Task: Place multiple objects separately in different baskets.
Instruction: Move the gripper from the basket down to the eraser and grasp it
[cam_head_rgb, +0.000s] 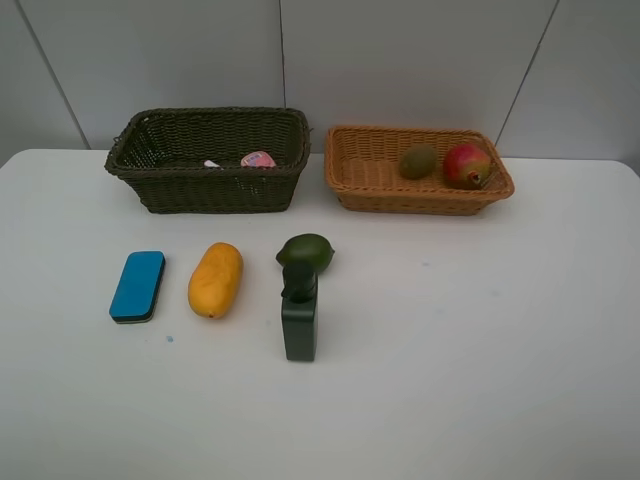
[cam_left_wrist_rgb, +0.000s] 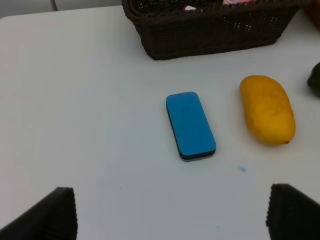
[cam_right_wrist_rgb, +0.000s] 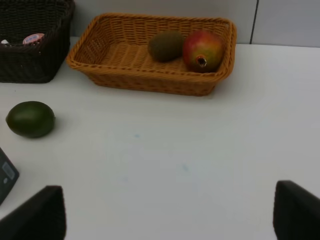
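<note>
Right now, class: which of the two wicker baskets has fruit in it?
The shallow orange-tan basket, on the right: a brown kiwi and a red pomegranate lie inside. The deeper dark basket shows only a pink bottle and a white object.

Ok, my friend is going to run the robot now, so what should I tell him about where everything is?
Left gripper: open, empty, above the table near the blue eraser and mango.
Right gripper: open, empty, over the table in front of the tan basket.
Done: kiwi and pomegranate are in the tan basket; a pink item and a small white item, mostly hidden, are in the dark basket.
Left: blue eraser, mango, avocado and dark green bottle lie on the table, not yet sorted.
</note>
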